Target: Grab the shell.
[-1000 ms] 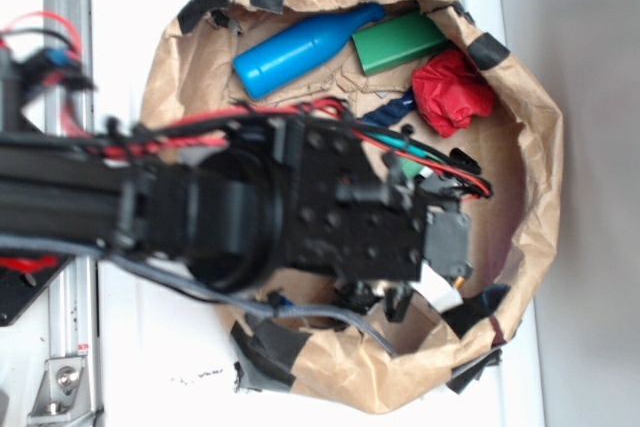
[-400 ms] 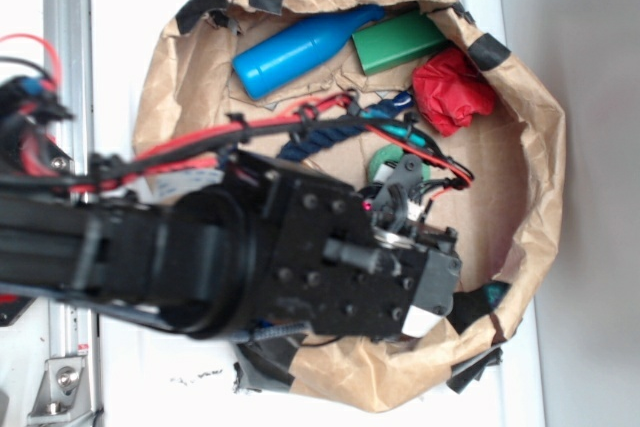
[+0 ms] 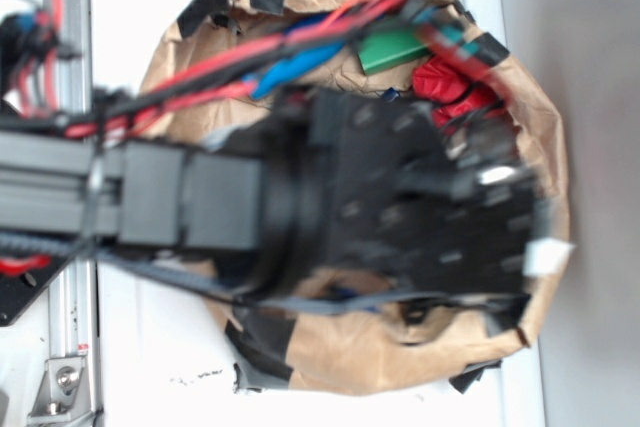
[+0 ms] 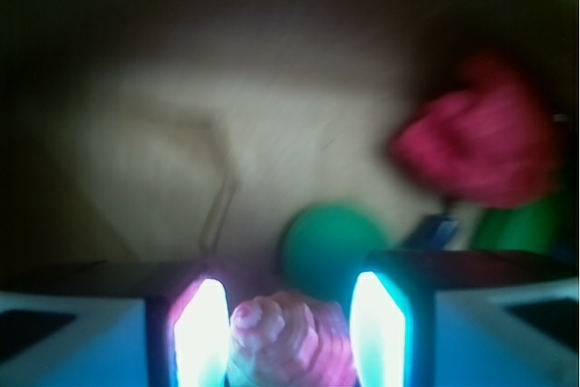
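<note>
Wrist view: shell (image 4: 288,343) sits between gripper (image 4: 288,333) fingers, just below green ball (image 4: 328,246); contact unclear, so grasp state can't be told. Arm has swung toward red cloth (image 3: 452,82) vs. 0.4 s ago—grasp approach likely near done.

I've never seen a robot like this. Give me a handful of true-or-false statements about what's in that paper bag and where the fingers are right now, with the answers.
1. The shell sits between the two fingers. True.
2. A green ball lies just beyond the shell in the wrist view. True.
3. The crumpled cloth in the bag is yellow. False: it is red.
4. The arm is parked outside the brown paper bag. False: its end reaches over the bag, hiding most of the inside.
5. The green block lies near the bag's top edge in the exterior view. True.
</note>
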Available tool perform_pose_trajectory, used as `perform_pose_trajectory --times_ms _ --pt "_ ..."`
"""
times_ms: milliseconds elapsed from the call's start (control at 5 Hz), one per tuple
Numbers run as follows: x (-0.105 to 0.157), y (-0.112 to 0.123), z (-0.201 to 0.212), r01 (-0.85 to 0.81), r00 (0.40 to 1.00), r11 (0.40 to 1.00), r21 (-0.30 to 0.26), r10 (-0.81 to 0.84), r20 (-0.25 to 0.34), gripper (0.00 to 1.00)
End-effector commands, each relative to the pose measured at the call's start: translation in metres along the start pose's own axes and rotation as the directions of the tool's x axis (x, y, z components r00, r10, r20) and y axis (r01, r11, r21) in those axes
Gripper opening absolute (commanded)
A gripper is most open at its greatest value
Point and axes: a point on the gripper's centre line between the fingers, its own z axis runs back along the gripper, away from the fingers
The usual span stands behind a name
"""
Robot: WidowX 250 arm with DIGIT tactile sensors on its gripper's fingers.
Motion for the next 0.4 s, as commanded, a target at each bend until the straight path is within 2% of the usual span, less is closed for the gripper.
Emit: perform_pose_trajectory --times_ms 0,200 --pt "0.0137 0.0076 0.0544 -0.472 0.881 0.874 -0.112 0.472 -0.029 0.00" --pt "0.0158 0.0047 0.0552 -0.500 0.863 0.855 -0.136 0.505 0.001 0.00"
